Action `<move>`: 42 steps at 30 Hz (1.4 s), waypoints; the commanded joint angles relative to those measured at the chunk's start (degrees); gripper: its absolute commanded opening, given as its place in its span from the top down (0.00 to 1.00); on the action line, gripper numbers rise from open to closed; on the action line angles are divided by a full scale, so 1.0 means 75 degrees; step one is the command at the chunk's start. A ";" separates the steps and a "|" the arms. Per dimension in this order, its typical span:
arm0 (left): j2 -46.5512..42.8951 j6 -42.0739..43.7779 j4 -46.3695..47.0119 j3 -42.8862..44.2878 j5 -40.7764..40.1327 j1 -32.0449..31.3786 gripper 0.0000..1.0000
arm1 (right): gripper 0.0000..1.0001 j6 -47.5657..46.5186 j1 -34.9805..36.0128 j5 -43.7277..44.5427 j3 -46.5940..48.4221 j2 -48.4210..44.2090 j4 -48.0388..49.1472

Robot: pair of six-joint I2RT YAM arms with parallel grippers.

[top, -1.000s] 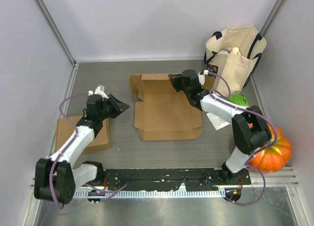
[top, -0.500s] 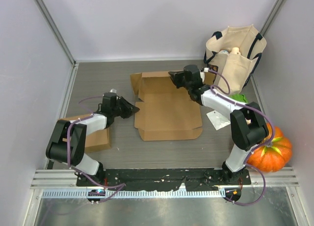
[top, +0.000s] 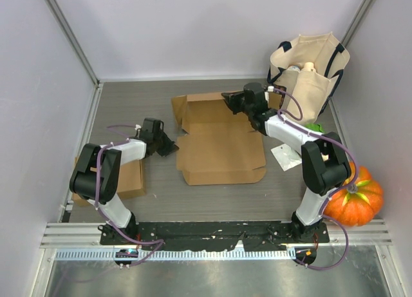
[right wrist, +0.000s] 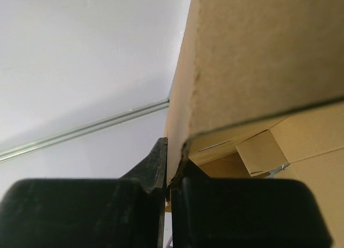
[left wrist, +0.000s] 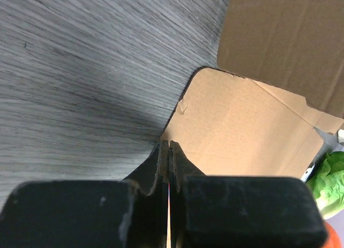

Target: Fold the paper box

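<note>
Looks like just starting to fold the paper box (top: 219, 156), with left jaws shut just at its left edge (top: 179, 150) and right jaws pinching the far flap (top: 205, 107); next, probably opening the left jaws again.

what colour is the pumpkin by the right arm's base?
The pumpkin is orange. It shows best in the top external view.

Brn paper box (top: 222, 149); orng pumpkin (top: 360, 197); gry woodgrain table (top: 129, 110); cream tote (top: 309, 71).
</note>
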 commanded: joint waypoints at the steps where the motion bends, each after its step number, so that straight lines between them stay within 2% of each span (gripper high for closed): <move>1: 0.0060 0.0281 -0.0529 -0.0084 -0.0626 0.0009 1.00 | 0.99 -0.0733 -0.0209 -0.0302 -0.0179 0.0117 -0.0576; 6: 0.0225 0.0305 -0.0366 -0.0037 -0.0532 0.0008 1.00 | 0.99 -0.1145 -0.0315 -0.0444 -0.0168 0.0082 -0.1195; 10: -0.0091 0.0667 -0.0038 -0.0071 -0.0345 0.0008 0.98 | 0.99 -0.1074 -0.0315 -0.0339 -0.0578 -0.0059 -0.0787; 12: -0.0627 0.1053 0.0463 -0.0293 -0.0333 -0.0015 0.90 | 0.99 -0.1133 -0.0315 -0.0292 -0.0497 -0.0036 -0.0845; 13: -0.0863 0.1206 0.0664 -0.0387 -0.0391 -0.0015 0.77 | 0.99 -0.1133 -0.0315 -0.0268 -0.0462 -0.0047 -0.0846; 14: -0.1051 0.1393 0.0759 -0.0458 -0.0508 -0.0015 0.71 | 0.99 -0.1110 -0.0315 -0.0268 -0.0426 -0.0036 -0.0846; 15: -0.1227 0.1557 0.0853 -0.0458 -0.0613 -0.0027 0.62 | 0.99 -0.1110 -0.0315 -0.0256 -0.0368 -0.0024 -0.0869; 19: -0.1732 0.2307 0.0538 0.0044 -0.1244 -0.0132 0.46 | 0.99 -0.1110 -0.0315 -0.0221 -0.0239 -0.0024 -0.0904; 23: -0.1815 0.3034 0.0676 0.0560 -0.1633 -0.0435 0.44 | 0.99 -0.1039 -0.0315 -0.0186 -0.0262 -0.0035 -0.0869; 28: -0.1511 0.3656 0.0865 0.1145 -0.2278 -0.0881 0.26 | 0.99 -0.1028 -0.0303 -0.0198 -0.0239 -0.0071 -0.0846; 34: -0.0925 0.3786 0.0480 0.2035 -0.3028 -0.1140 0.27 | 0.99 -0.1028 -0.0292 -0.0151 -0.0227 -0.0152 -0.0869; 37: -0.0444 0.3797 -0.0258 0.2667 -0.3368 -0.1140 0.39 | 0.99 -0.1016 -0.0268 -0.0116 -0.0262 -0.0176 -0.0869; 38: -0.0293 0.3832 -0.0538 0.2810 -0.3357 -0.1140 0.49 | 0.99 -0.1004 -0.0245 -0.0093 -0.0274 -0.0176 -0.0869; 40: -0.0267 0.3867 -0.0774 0.3068 -0.3228 -0.1210 0.63 | 0.99 -0.1016 -0.0198 -0.0104 -0.0285 -0.0176 -0.0892; 41: -0.0314 0.3856 -0.0787 0.3104 -0.3181 -0.1257 0.76 | 0.99 -0.1016 -0.0186 -0.0046 -0.0320 -0.0188 -0.0881; 42: -0.0407 0.3832 -0.0787 0.3139 -0.3018 -0.1280 0.80 | 0.99 -0.1004 -0.0163 -0.0034 -0.0332 -0.0188 -0.0881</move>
